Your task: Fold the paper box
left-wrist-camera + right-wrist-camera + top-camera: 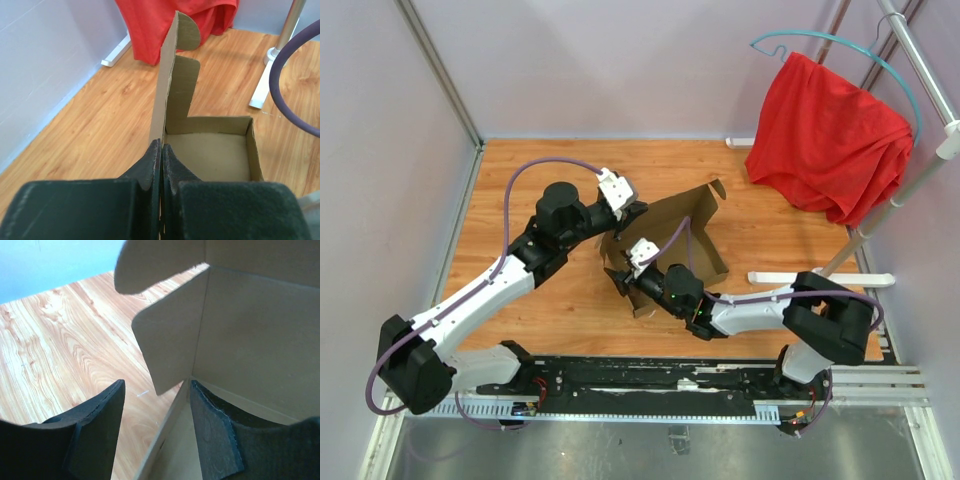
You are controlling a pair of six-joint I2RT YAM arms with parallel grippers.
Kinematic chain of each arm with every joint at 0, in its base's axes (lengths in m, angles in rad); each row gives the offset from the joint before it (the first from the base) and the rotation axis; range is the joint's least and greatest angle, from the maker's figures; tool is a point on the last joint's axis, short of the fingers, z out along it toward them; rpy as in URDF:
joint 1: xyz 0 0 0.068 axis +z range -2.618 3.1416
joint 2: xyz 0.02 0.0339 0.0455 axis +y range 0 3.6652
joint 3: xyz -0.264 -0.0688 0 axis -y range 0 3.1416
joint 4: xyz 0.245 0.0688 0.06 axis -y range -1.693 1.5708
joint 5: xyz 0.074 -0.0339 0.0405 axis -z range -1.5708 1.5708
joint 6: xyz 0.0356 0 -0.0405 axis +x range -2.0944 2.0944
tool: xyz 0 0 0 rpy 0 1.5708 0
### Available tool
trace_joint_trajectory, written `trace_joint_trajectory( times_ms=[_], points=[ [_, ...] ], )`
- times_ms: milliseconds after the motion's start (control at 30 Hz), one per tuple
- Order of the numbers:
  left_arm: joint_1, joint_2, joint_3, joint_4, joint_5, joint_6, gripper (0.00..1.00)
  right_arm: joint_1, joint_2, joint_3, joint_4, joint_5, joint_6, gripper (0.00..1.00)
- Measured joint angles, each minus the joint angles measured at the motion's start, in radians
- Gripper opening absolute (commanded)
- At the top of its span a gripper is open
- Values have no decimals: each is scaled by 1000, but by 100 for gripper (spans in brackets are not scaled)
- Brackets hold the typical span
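The paper box (692, 232) is plain brown cardboard, partly set up in the middle of the wooden table, with one tall flap standing. My left gripper (626, 214) is shut on the top edge of the box's tall back flap. In the left wrist view my gripper (161, 150) pinches that flap, with the box floor (207, 155) to the right. My right gripper (623, 281) is open at the box's left side. In the right wrist view my gripper (156, 385) straddles a low side wall (167, 435), with one finger (215, 430) inside the box.
A red cloth (830, 135) hangs on a blue hanger from a metal rack at the back right. The rack's white foot (820, 278) lies right of the box. Both show in the left wrist view: cloth (170, 25), foot (262, 90). Pale walls enclose the table.
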Motion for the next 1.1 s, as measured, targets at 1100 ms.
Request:
trace_joint_trajectory(
  times_ms=[1100],
  points=[
    [0, 3, 0, 0, -3, 1, 0, 70, 196, 128, 147, 385, -138, 37]
  ],
)
